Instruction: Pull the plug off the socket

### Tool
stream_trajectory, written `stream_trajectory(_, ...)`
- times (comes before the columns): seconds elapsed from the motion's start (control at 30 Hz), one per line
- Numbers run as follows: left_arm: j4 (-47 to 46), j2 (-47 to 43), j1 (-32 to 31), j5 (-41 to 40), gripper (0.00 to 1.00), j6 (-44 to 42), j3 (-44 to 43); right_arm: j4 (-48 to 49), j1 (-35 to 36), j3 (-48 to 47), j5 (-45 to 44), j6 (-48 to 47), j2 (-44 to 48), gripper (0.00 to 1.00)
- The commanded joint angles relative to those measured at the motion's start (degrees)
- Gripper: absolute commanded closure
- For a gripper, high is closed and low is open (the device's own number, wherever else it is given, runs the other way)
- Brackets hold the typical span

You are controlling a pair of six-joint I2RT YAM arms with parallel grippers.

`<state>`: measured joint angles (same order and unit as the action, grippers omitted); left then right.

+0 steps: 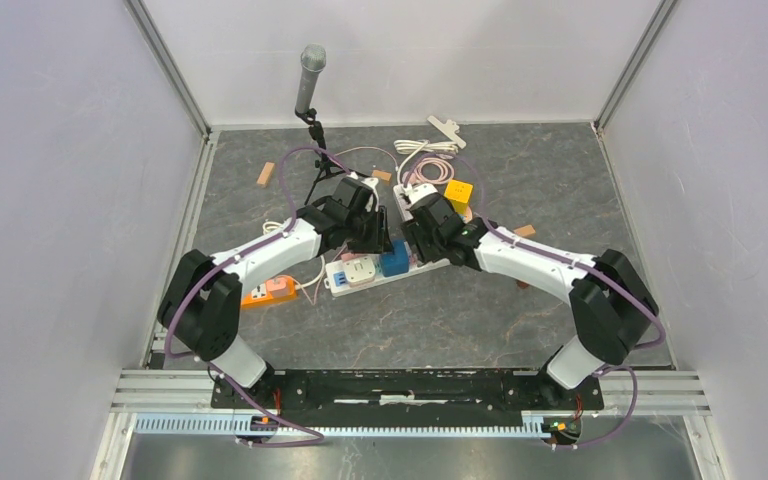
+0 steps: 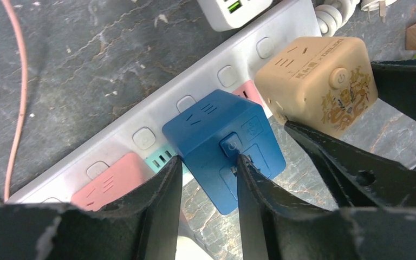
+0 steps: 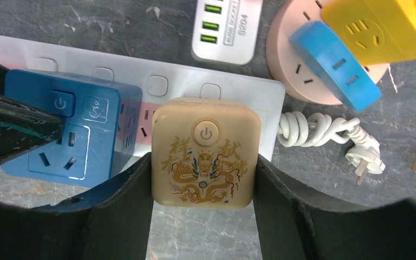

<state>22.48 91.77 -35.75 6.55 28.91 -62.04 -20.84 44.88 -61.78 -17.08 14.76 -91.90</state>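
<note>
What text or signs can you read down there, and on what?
"S204": white USB charger; smaller print beside it unreadable.
Power symbol: button of beige cube; gold Chinese characters beside its dragon, likely 祥龙献瑞.
Power symbol: button of blue cube.

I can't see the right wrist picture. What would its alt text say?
The right gripper clasps a beige cube plug with a gold dragon, just above a white power strip. A blue cube plug sits beside it, partly covered by the other arm's finger.
</note>
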Motion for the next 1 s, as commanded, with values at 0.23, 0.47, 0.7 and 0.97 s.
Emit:
stream_trajectory(0.23, 7.40, 5.00, -0.77, -4.04, 0.58, -4.30, 0.04, 4.93, -10.03, -3.68, -2.00, -0.90, 20.50, 1.00)
stream_trajectory(0.47, 9.42, 2.24, -0.75, -2.27, 0.44, -4.69, -5.95, 2.20, -15.92, -2.55, -8.66, 1.83, 21.94, 1.00)
stream_trajectory(0.7, 10.65, -2.01, -0.74, -1.98, 0.20, -6.71, -13.72, 2.26, -22.61, -0.62, -5.11, 4.95, 20.57, 0.99)
stream_trajectory(0.97, 8.41, -12.01, -0.67, -5.53, 0.00, -7.42, -10.30, 9.98, -38.93, 3.64, 18.41, 10.55, 13.58, 0.88)
